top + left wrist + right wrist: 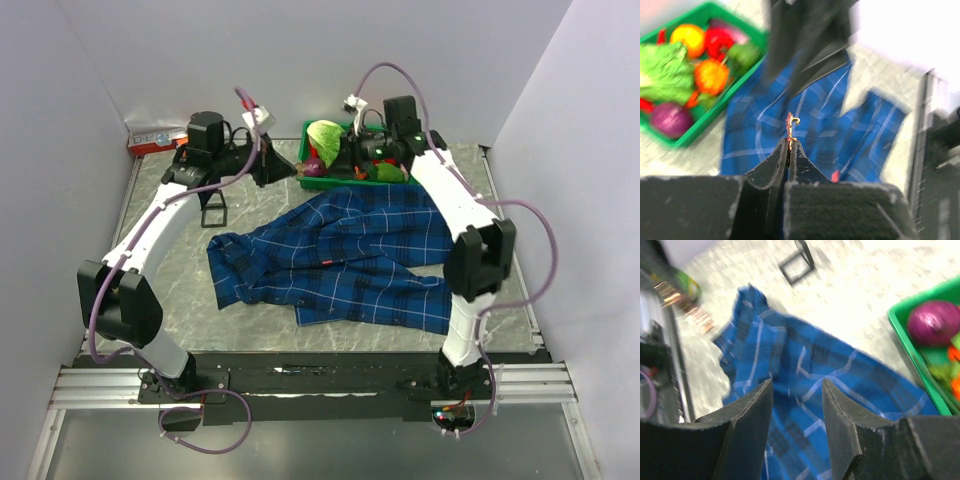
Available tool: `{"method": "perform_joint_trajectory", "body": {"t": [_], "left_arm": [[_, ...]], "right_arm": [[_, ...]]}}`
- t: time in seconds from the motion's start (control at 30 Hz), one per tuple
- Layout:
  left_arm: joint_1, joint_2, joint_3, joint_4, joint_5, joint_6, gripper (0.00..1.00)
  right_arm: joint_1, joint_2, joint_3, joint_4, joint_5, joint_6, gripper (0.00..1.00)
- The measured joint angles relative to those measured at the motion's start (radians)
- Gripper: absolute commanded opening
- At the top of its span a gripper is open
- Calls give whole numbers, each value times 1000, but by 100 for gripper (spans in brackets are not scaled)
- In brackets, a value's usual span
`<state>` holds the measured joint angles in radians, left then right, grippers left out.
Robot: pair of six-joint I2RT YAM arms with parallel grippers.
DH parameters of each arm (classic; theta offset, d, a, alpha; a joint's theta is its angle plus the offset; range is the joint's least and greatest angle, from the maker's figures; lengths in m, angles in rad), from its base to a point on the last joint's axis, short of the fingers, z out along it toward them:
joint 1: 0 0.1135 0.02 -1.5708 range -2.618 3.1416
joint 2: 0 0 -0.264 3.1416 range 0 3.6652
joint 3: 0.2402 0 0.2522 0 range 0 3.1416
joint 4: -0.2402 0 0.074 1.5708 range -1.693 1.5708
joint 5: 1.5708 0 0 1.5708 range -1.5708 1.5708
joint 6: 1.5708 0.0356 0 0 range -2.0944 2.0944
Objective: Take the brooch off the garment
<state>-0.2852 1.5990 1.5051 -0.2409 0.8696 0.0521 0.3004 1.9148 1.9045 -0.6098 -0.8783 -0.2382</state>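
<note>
The garment is navy plaid with pale check lines, the brooch gold-pink, the bin green.

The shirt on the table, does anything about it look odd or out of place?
The shirt lies rumpled, its sleeves bunched rather than flat. The tiny gold brooch is no part of it now: it sits pinched between the left fingers, clear of the cloth.

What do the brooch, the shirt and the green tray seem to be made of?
The brooch: likely metal, gold-toned with reddish beading and a shiny hook. The shirt: soft woven cloth, matte, lying in folds and wrinkles. The tray: probably plastic, uniform bright green with a smooth moulded rim; blur leaves this open.
</note>
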Motion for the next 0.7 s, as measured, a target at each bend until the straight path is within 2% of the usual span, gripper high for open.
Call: {"method": "perform_joint_trajectory", "body": {"t": [0.1,0.27,0.53,0.7], "left_arm": [[26,1,-33,137,78,-180,1],[70,40,-43,268,174,-410,1],[75,55,-100,332,231,-533,1],[75,64,-114,365,233,-570,1]], "right_arm": [[3,99,72,55,-64,81,50],[14,165,66,97,-133,181,50],[65,165,-20,307,-278,434,50],[73,164,-35,388,-328,524,49]]}}
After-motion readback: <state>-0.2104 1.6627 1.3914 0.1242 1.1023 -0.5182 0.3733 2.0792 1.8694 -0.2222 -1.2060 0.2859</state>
